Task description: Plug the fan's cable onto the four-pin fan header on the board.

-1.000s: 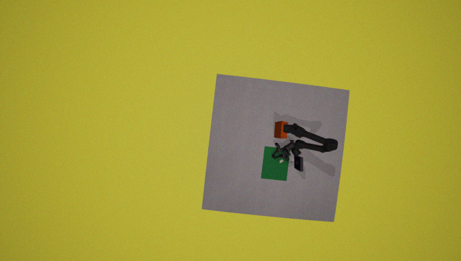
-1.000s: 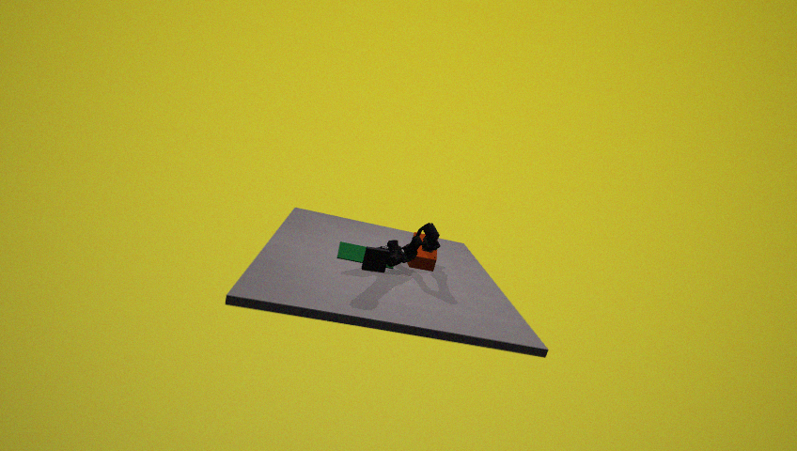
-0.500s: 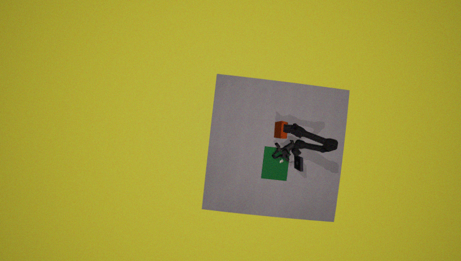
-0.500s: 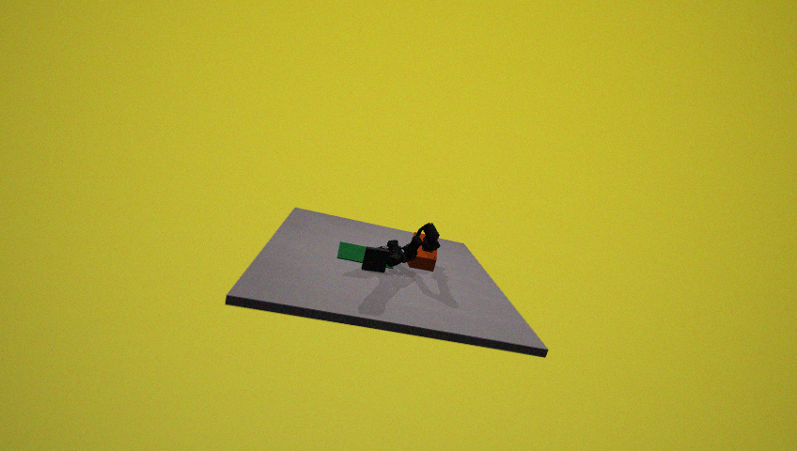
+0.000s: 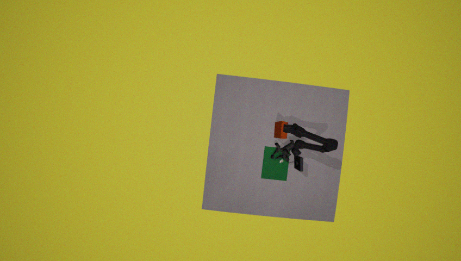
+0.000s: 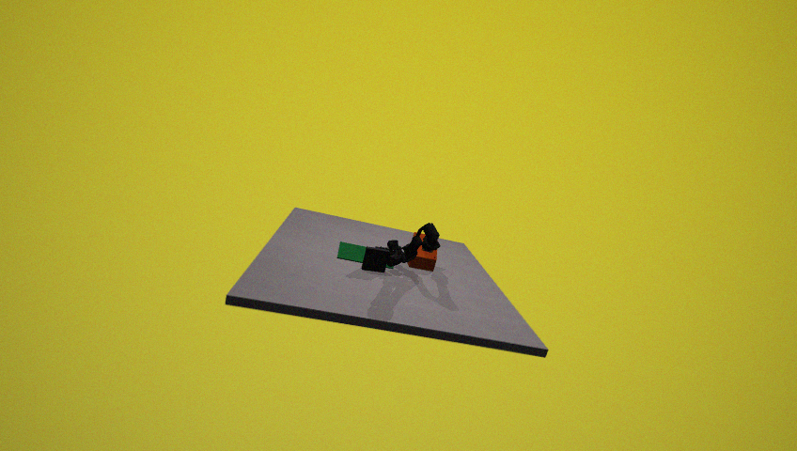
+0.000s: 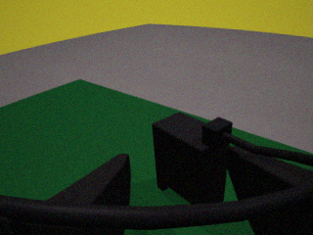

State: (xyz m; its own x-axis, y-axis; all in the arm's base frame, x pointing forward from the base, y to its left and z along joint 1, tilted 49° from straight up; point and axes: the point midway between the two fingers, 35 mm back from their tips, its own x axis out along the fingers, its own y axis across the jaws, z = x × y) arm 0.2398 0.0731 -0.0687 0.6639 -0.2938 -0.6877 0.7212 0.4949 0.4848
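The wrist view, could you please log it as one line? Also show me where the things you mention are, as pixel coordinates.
pincer (image 5: 281, 159) (image 6: 390, 261) (image 7: 179, 161): open | plug (image 7: 183, 142): over green board (image 5: 274, 171) (image 6: 351, 251) (image 7: 54, 132), gap to one finger | cable (image 7: 259, 149): attached to plug | seating: cannot tell

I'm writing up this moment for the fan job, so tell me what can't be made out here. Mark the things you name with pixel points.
- Header pins: none visible in the wrist view; the dark plug (image 7: 188, 142) may cover them.
- Seating depth: the wrist view doesn't settle it; the near cable loop (image 7: 161, 215) crosses in front.
- Plug in the exterior view: the black block (image 5: 298, 163) (image 6: 375, 258) and arm (image 5: 312, 135) (image 6: 411, 251) probably hide it.
- Gripper finger bases: cut off by the wrist view's lower edge.
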